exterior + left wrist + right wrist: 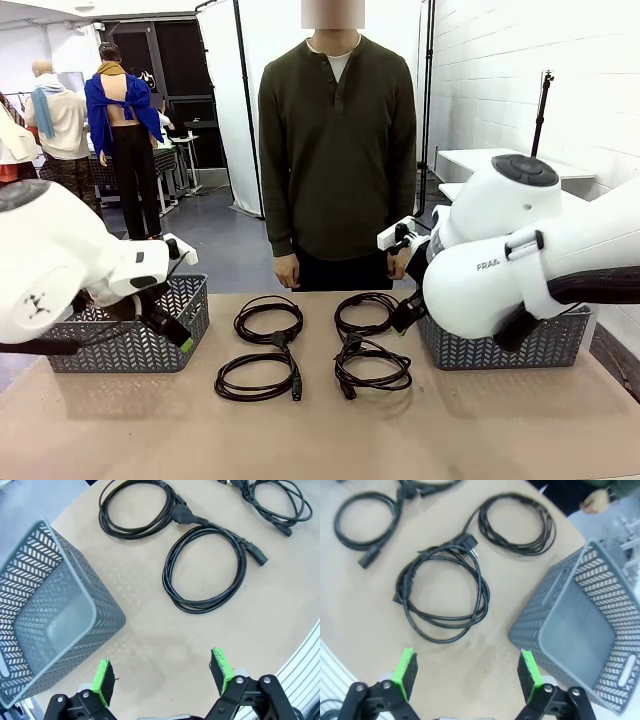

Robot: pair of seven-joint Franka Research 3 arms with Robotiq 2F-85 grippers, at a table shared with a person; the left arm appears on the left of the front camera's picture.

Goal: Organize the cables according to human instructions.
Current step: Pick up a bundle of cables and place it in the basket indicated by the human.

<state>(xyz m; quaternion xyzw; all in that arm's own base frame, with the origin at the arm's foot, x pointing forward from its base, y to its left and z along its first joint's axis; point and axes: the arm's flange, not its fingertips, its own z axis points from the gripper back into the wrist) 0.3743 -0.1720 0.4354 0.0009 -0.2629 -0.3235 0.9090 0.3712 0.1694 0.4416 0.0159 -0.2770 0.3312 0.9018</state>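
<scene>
Risk: four thin black coiled cables [283,342] lie in touching pairs; lifting one loop could drag neighbour or spill coil; person in dark olive shirt [338,150] shows no cue, so wrong grey mesh basket [130,340] possible. Left end effector [161,672] wide, empty, over tan table [150,645]; nearest coil [165,575] ahead; right end effector [466,662] wide, empty; closest coil [484,597] just ahead.

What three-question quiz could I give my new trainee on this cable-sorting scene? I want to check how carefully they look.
1. How many coiled cables lie on the table?
2. True or false: the left gripper is shut on a cable.
3. What lies in the right basket? A) a cable B) nothing visible C) a plug
Key: 1. Four. 2. False, its jaws stand open over bare table. 3. B.
</scene>
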